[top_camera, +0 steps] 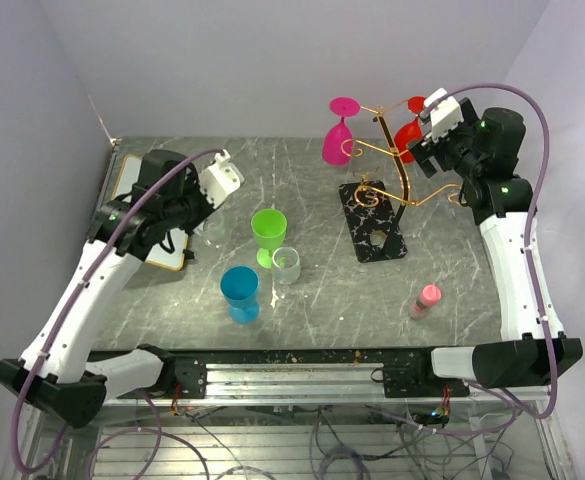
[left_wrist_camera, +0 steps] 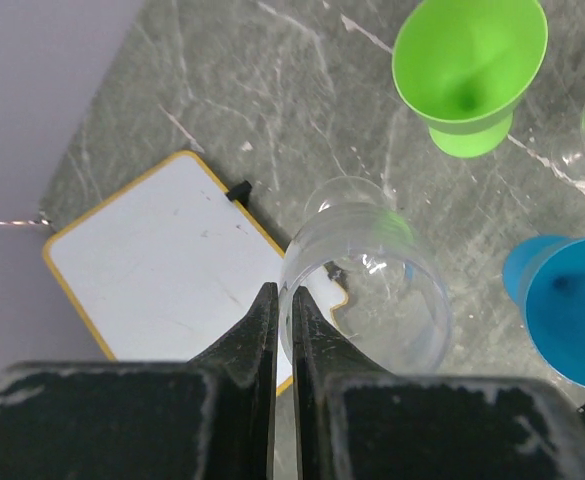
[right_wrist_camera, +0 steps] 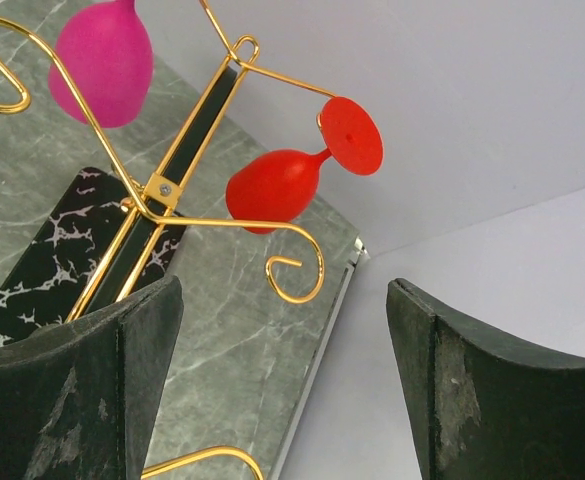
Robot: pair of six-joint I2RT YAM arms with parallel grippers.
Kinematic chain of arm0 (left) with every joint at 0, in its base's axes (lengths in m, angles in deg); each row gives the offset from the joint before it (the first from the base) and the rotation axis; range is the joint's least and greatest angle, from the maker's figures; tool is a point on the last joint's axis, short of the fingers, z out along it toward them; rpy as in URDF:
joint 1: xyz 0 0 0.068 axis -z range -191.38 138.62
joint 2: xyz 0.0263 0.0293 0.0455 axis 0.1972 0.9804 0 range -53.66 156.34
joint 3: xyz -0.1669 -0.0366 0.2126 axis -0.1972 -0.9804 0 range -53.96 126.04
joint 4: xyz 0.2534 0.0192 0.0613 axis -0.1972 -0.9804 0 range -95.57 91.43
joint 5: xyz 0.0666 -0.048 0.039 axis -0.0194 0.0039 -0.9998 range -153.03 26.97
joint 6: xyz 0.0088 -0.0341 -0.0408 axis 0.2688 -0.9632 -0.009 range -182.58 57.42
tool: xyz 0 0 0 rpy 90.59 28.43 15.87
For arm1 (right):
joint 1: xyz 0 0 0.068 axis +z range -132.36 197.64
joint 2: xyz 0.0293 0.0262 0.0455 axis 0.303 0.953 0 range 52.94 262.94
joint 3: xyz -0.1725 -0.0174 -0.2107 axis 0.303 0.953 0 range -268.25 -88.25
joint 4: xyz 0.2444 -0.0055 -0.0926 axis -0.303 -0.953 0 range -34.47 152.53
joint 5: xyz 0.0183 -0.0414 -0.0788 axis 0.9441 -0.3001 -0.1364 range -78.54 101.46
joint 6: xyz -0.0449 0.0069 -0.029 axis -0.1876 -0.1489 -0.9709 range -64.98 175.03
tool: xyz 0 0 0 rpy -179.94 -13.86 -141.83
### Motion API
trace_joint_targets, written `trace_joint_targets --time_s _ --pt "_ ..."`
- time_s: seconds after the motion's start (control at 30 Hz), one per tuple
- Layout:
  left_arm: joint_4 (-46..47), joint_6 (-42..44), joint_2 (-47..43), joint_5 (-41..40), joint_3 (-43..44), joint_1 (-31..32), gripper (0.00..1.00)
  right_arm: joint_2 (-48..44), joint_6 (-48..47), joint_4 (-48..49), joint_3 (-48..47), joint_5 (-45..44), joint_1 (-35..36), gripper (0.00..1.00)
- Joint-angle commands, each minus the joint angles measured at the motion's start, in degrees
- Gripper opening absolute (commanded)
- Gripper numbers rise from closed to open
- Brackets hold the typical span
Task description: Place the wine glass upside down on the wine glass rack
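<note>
The wine glass rack (top_camera: 397, 165) is a gold wire stand on a black marbled base (top_camera: 372, 225). A magenta wine glass (top_camera: 339, 138) and a red wine glass (top_camera: 409, 128) hang upside down on its arms. My right gripper (top_camera: 428, 140) is open and empty, just right of the red glass (right_wrist_camera: 277, 185); the rack (right_wrist_camera: 167, 185) and magenta glass (right_wrist_camera: 102, 60) also show in the right wrist view. My left gripper (left_wrist_camera: 283, 310) is shut on the rim of a clear wine glass (left_wrist_camera: 372, 275), held above the whiteboard's corner at the left.
A green glass (top_camera: 268, 232), a blue glass (top_camera: 240, 290) and a small clear cup (top_camera: 286, 264) stand mid-table. A yellow-edged whiteboard (left_wrist_camera: 162, 260) lies at the left. A pink bottle (top_camera: 425, 299) stands front right. Walls close the back and sides.
</note>
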Motion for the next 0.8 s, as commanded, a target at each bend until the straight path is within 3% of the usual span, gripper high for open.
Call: trace_joint_targets --time_s 0.0,0.2,0.53,0.77 --pt "2.2 2.1 -2.5 0.9 5.0 0.3 0.07 -1.5 -1.4 -1.0 -1.0 1.4 -0.5 0.82" --pt "3.6 1.3 -2.2 5.7 12.1 0.3 0.07 -0.8 -0.7 -4.5 -4.3 3.9 -0.6 0.84" --pt "15.4 -18.4 -2.0 16.7 16.9 0.3 0.07 -1.6 11.3 -4.4 -8.2 17.8 -0.7 0.81" --pt "27.8 -33.9 1.6 24.9 18.3 0.3 0.07 -0.5 32.5 5.0 -5.5 33.4 -0.5 0.76"
